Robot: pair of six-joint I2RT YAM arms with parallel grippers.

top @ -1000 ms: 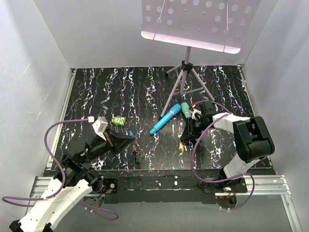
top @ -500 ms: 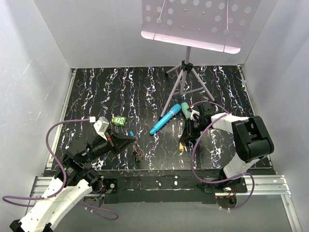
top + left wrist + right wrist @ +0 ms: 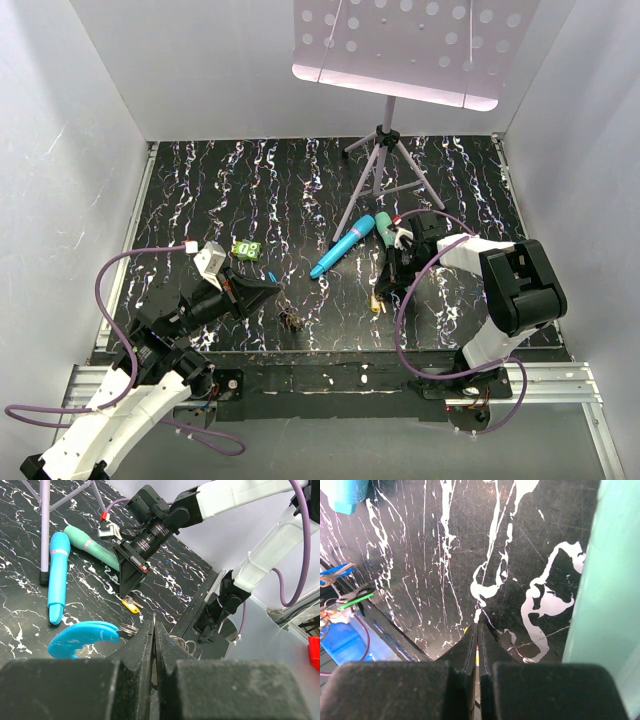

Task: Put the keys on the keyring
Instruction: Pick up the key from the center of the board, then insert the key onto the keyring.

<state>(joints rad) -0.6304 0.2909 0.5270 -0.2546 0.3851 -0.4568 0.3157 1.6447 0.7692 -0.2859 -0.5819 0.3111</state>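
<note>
**Black marbled table: both grippers closed, one at the keyring, one at a yellow key**

Black with white veining, the table (image 3: 200, 190) filled the floor of a white-walled booth. The left gripper (image 3: 154, 630) had its fingers pressed together, pointing toward the middle of the table. The keyring (image 3: 82, 636) lay across its tip. The ring's bright blue curved section was on one side of the fingers and small metal rings (image 3: 181, 643) were on the other. A thin wire stood at the seam of the fingers, but it could not be told whether they gripped it.

The right gripper (image 3: 125, 591) angled steeply down to the table with its fingers together. A yellow key (image 3: 131, 605) lay flat at its very tip. The right wrist view showed a faint yellow line in the seam between the fingers, though a firm pinch on the key could not be confirmed. At the far left edge of that view lay a blue-headed key (image 3: 336, 571).

A blue stick (image 3: 342, 246) and a teal stick (image 3: 384, 227) lay just beyond the right gripper, near a tripod (image 3: 384, 150). A green tag (image 3: 246, 249) sat beyond the left gripper.
</note>
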